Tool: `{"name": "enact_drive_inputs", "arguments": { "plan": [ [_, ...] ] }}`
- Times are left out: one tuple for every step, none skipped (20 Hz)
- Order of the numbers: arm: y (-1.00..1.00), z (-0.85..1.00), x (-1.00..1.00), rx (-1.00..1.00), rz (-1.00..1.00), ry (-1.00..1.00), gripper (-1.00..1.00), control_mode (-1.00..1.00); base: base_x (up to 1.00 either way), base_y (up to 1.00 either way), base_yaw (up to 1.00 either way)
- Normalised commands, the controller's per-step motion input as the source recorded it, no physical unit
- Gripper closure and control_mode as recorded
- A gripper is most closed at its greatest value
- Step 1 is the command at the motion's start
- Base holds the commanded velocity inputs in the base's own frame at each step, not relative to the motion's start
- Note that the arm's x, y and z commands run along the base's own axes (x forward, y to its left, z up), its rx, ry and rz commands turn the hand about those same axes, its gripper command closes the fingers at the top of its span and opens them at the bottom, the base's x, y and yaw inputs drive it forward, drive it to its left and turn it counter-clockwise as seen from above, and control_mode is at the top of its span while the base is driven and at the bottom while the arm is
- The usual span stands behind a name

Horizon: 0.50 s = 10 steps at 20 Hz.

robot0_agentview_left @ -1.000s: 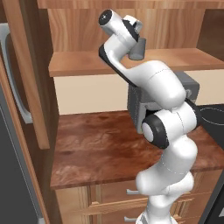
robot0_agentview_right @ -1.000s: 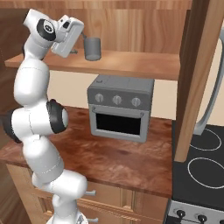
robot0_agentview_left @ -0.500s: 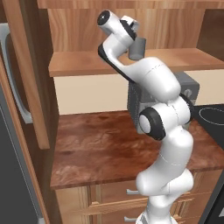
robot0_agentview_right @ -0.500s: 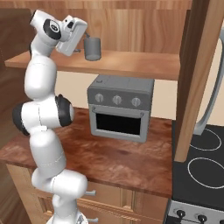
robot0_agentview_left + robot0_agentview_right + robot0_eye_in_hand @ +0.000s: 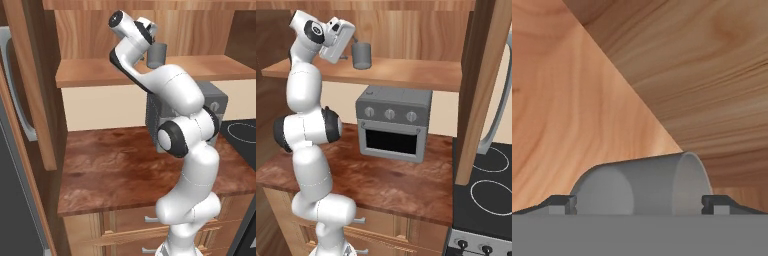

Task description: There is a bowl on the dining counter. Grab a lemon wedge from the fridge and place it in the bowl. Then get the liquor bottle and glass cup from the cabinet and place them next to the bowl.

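Glass cup (image 5: 361, 55): stands upright on the cabinet (image 5: 406, 72) shelf, above the grey toaster oven (image 5: 393, 122).
Gripper (image 5: 640, 202): raised to shelf height, fingers (image 5: 559, 204) spread wide either side of the cup; contact seems absent, though the view is tight.

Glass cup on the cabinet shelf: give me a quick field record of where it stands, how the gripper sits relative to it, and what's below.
glass cup: grey tumbler, upright on the cabinet shelf
gripper: at shelf height, beside the cup
fingers: one on each side of the cup in the hand view, spread wide
jaws: open, not clamped on the cup
held: nothing
below shelf: grey toaster oven on the wood-grain counter
right of counter: black stovetop
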Motion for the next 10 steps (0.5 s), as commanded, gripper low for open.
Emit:
{"name": "enact_drive_inputs", "arguments": {
  "plan": [
    [-0.07,0.0,0.0,-0.01,0.0,0.0,-1.0,-1.0,0.0,0.0,0.0],
    [-0.09,-0.01,0.0,-0.01,0.0,0.0,-1.0,-1.0,0.0,0.0,0.0],
    [-0.12,0.0,0.0,-0.01,0.0,0.0,-1.0,-1.0,0.0,0.0,0.0],
    [-0.16,-0.01,0.0,-0.01,0.0,0.0,-1.0,-1.0,0.0,0.0,0.0],
    [-0.17,-0.01,0.0,-0.01,0.0,-0.01,-1.0,-1.0,0.0,0.0,0.0],
    [-0.16,-0.01,0.0,-0.02,0.0,0.0,-1.0,-1.0,0.0,0.0,0.0],
    [-0.15,-0.01,0.0,-0.02,0.0,-0.01,-1.0,-1.0,0.0,0.0,0.0],
    [-0.15,-0.02,0.0,-0.03,0.0,-0.01,-1.0,-1.0,0.0,0.0,0.0],
    [-0.14,-0.03,0.0,-0.03,0.0,0.0,-1.0,-1.0,0.0,0.0,0.0],
    [-0.13,-0.04,0.0,-0.03,0.0,0.0,-1.0,-1.0,0.0,0.0,0.0]
  ]
}}
